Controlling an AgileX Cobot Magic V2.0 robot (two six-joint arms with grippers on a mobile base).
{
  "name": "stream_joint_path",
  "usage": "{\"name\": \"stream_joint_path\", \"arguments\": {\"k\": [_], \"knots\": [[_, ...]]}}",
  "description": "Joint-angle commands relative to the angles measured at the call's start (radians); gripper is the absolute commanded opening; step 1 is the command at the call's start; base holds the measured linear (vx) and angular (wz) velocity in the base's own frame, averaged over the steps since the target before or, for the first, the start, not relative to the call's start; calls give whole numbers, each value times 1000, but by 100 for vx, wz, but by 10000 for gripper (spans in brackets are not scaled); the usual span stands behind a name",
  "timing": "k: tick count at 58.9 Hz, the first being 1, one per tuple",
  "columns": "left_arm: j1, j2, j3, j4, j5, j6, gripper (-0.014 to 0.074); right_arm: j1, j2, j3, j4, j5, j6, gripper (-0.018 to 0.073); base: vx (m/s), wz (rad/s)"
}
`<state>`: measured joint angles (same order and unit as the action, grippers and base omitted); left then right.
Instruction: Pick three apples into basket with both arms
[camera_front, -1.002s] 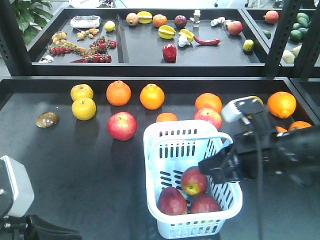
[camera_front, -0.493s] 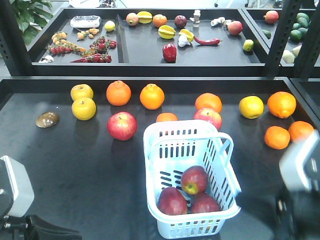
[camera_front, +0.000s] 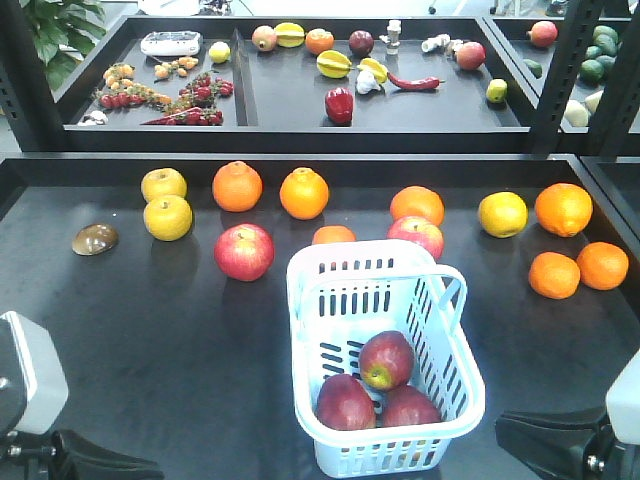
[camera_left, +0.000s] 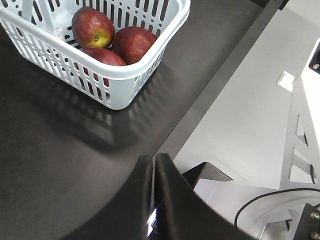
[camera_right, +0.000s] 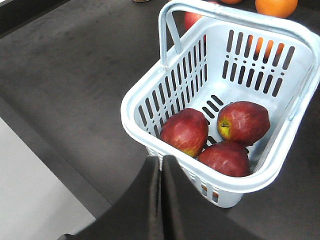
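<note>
Three dark red apples (camera_front: 386, 360) lie together in the near end of the pale blue basket (camera_front: 302, 300) on the black table. The left wrist view has the apples (camera_left: 92, 27) and basket (camera_left: 120, 80) at top left, well away from my left gripper (camera_left: 155, 158). That gripper is shut and empty, low over the table's front edge. The right wrist view looks down on the apples (camera_right: 185, 131) inside the basket (camera_right: 145, 100). My right gripper (camera_right: 161, 159) is shut with nothing in it, just outside the basket's near rim. Both arms sit at the front view's bottom corners.
Two paler pink-red apples (camera_front: 243, 251) (camera_front: 417, 235) lie on the table, one behind the basket and one left of its far left corner. Oranges (camera_front: 237, 185) and yellow fruit (camera_front: 167, 217) spread across the table's back and right side. A brown object (camera_front: 95, 239) lies at left. A raised shelf (camera_front: 300, 130) behind holds mixed produce.
My right arm has pulled back from over the basket to the bottom right corner of the front view. The three apples stay in the basket. The left arm has not moved.
</note>
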<state>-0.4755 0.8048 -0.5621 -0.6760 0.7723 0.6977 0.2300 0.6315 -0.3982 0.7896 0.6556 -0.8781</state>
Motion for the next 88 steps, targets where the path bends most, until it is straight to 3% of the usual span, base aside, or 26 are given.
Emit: {"name": "stream_joint_path", "arguments": {"k": [1, 32, 55, 65, 71, 80, 88], "knots": [[-5, -7, -27, -42, -42, -9, -6, -4, 0, -24, 27, -33, -1, -6, 0, 0], [-5, -7, -27, -42, -42, -9, -6, -4, 0, -24, 27, -33, -1, -6, 0, 0], [-5, -7, -22, -43, -122, -15, -6, -4, 0, -24, 27, -33, -1, -4, 0, 0], [-5, -8, 33, -3, -359, -157, -6, -4, 0, -24, 27, -33, -1, -4, 0, 0], [-5, -42, 109, 134, -491, -322, -6, -4, 0, -24, 27, -33, -1, -4, 0, 0], [-5, -162, 269, 357, -599, -569, -6, -4, 0, -24, 27, -33, -1, -4, 0, 0], [-5, -323, 418, 405, -639, -680, -6, -4, 0, -24, 27, -33, -1, -4, 0, 0]]}}
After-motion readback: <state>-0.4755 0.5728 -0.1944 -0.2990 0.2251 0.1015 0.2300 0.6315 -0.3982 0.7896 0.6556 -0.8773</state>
